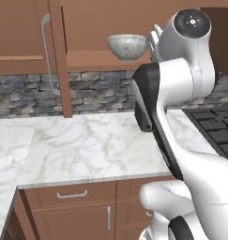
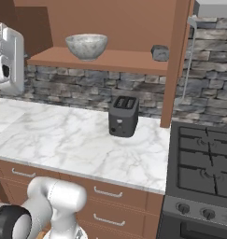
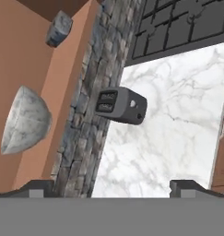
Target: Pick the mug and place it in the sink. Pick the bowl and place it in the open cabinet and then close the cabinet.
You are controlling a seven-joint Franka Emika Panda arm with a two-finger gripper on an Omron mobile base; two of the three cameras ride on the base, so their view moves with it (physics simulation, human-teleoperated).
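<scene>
End effector (image 3: 111, 186) spread wide, holding nothing; its two dark fingertips (image 3: 37, 188) stand far apart at the bottom of the hand view, clear of the bowl (image 3: 23, 120). Grey-white speckled bowl sits upright on the shelf (image 2: 119, 59) of the open cabinet (image 1: 59, 56), untouched. Small dark-grey block (image 2: 159, 52) rests on the same shelf, well apart from the bowl. Dark toaster (image 2: 123, 115) stands on the marble worktop (image 2: 68, 140) below the shelf, near the stone backsplash (image 2: 77, 86). Gas stove (image 2: 203, 163) adjoins the worktop.
</scene>
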